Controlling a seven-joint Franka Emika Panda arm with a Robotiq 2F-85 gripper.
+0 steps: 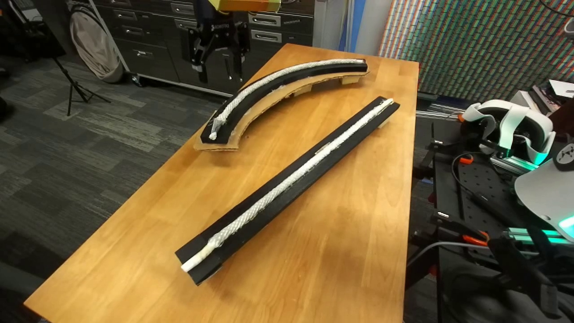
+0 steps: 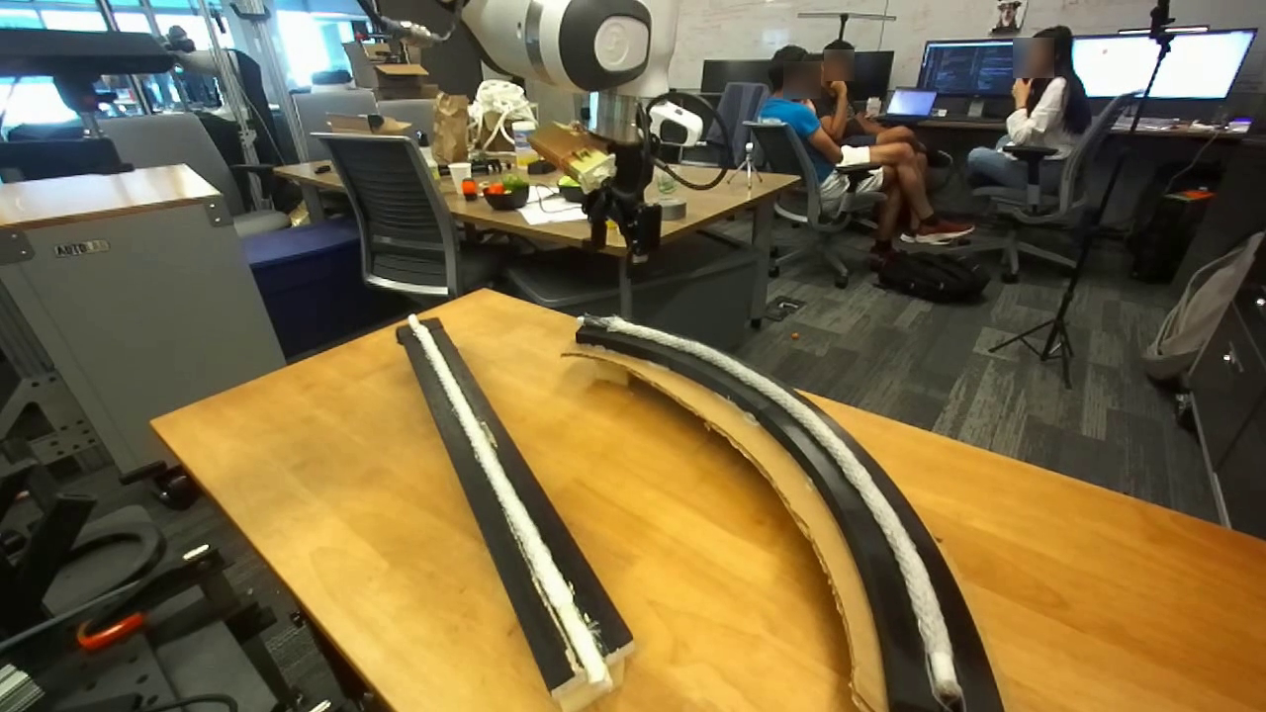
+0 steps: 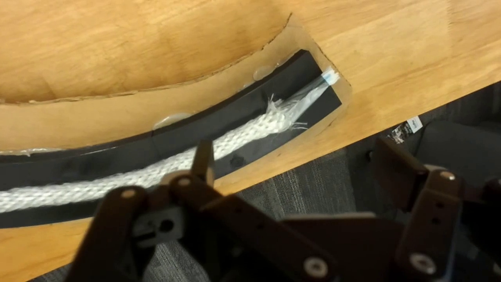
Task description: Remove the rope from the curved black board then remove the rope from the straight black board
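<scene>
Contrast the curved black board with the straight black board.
The curved black board arcs; the straight black board runs straight. A wide cardboard strip borders the curved black board's inner edge; the straight black board has none. Both carry white rope lengthwise on top.

Below the arm (image 2: 559,42), the gripper (image 1: 220,74) points downward, jaws wide apart.

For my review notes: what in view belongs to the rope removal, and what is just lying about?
Part of the job:
curved black board
curved board's rope
straight black board
straight board's rope
gripper, open, holding nothing

Just lying about:
white headset
black bag
brown paper bag
</scene>
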